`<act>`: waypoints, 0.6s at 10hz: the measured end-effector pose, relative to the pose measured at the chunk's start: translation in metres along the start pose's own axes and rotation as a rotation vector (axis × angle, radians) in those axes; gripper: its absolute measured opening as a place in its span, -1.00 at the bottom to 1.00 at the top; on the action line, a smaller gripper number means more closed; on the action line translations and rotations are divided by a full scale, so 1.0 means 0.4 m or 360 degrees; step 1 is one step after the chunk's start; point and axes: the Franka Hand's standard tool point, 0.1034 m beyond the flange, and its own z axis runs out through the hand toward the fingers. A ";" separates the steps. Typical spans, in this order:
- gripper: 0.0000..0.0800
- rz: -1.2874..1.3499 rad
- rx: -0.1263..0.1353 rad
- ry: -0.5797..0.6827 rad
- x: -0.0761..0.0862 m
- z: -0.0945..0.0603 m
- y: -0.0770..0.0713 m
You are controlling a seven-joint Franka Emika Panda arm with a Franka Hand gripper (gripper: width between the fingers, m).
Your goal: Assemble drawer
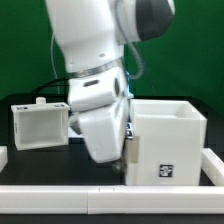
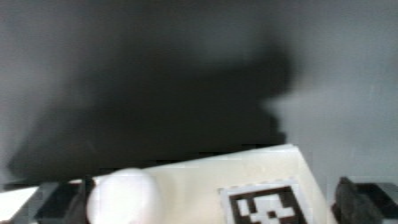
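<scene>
The large white cube-like casing stands at the exterior view's right, with a square tag on its near face. A shallow white tray with a knob on top stands at the exterior view's left. My gripper is low over the black table, close beside the casing. In the wrist view a second white tray with a round knob and a tag lies between my fingers. My gripper straddles it, with a thin dark gap at one side. This tray is hidden behind my hand in the exterior view.
White rails border the black table along the front and at both sides. The arm's white body fills the middle of the exterior view. A black cable hangs by the arm above the shallow tray.
</scene>
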 end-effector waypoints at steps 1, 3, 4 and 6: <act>0.63 0.0001 0.0017 0.0004 -0.024 -0.004 0.001; 0.63 0.0013 0.0031 0.0010 -0.039 0.007 0.002; 0.63 0.0027 0.0040 0.0013 -0.033 0.019 -0.002; 0.63 0.0073 0.0047 0.0018 0.009 0.035 -0.006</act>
